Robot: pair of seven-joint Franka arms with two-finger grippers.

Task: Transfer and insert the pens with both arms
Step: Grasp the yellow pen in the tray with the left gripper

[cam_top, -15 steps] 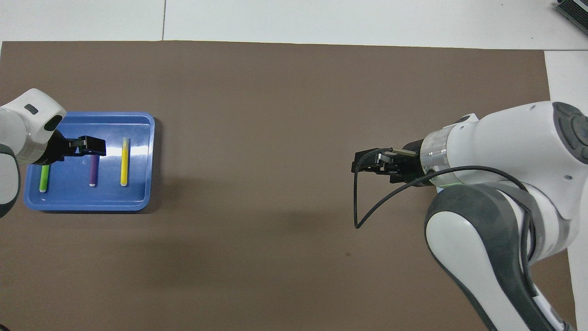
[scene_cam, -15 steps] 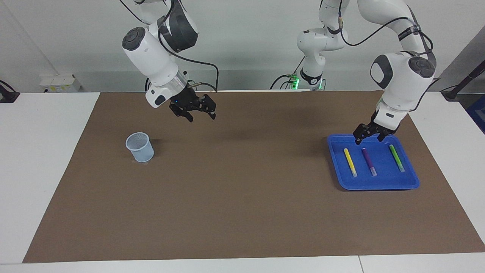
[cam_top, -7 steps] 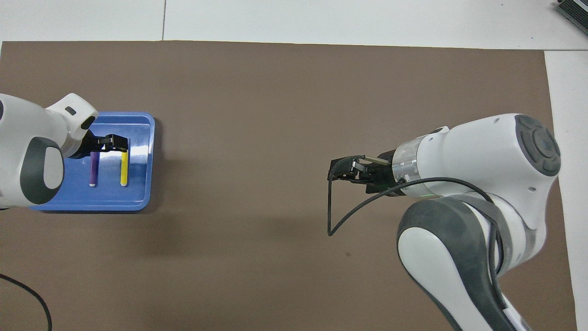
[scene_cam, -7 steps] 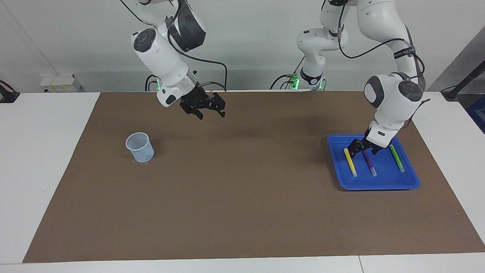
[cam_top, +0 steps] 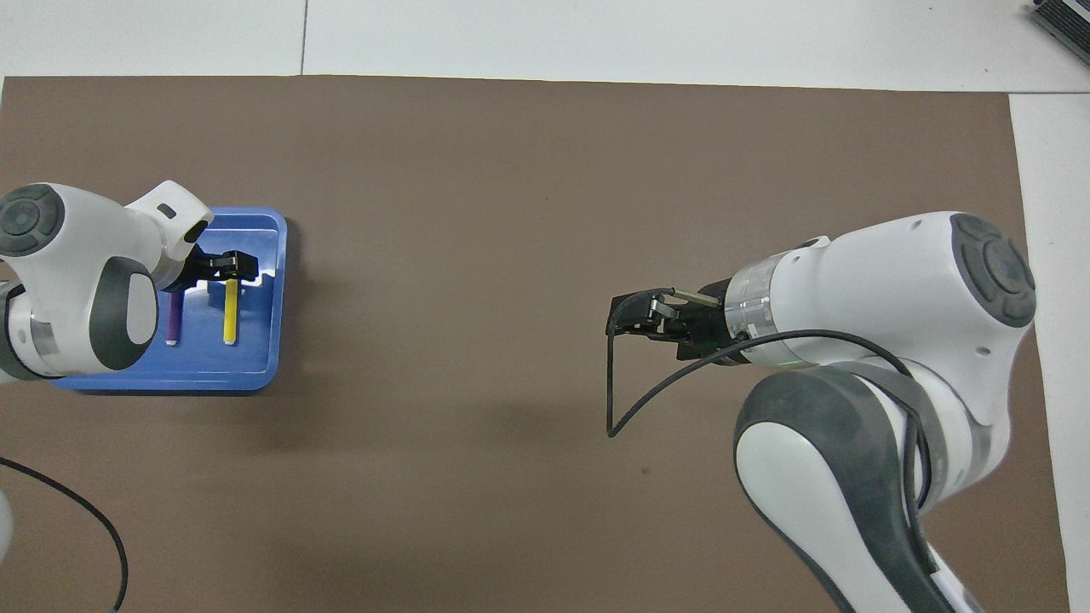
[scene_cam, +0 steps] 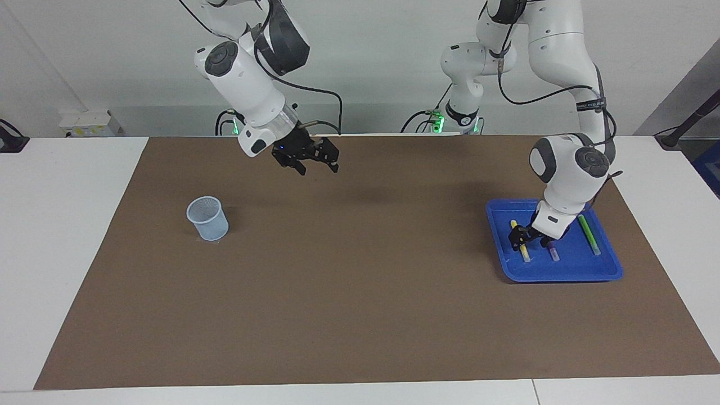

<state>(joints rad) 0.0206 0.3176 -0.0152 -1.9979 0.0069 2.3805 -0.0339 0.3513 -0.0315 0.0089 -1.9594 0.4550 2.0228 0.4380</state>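
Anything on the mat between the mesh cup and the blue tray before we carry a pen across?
Nothing: in the facing view, only bare brown mat lies between the mesh cup and the blue tray.

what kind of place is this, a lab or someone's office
Most likely a robotics lab: two white arms bolted at a table covered by a brown mat, with only a blue tray of pens and a mesh cup.

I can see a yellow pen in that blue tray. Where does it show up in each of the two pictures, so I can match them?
Facing view: the yellow pen lies low at the right of the picture, partly covered by the left gripper.
Overhead view: the yellow pen lies at the left of the picture, below the left gripper.
Shared landmark: the blue tray that holds it.
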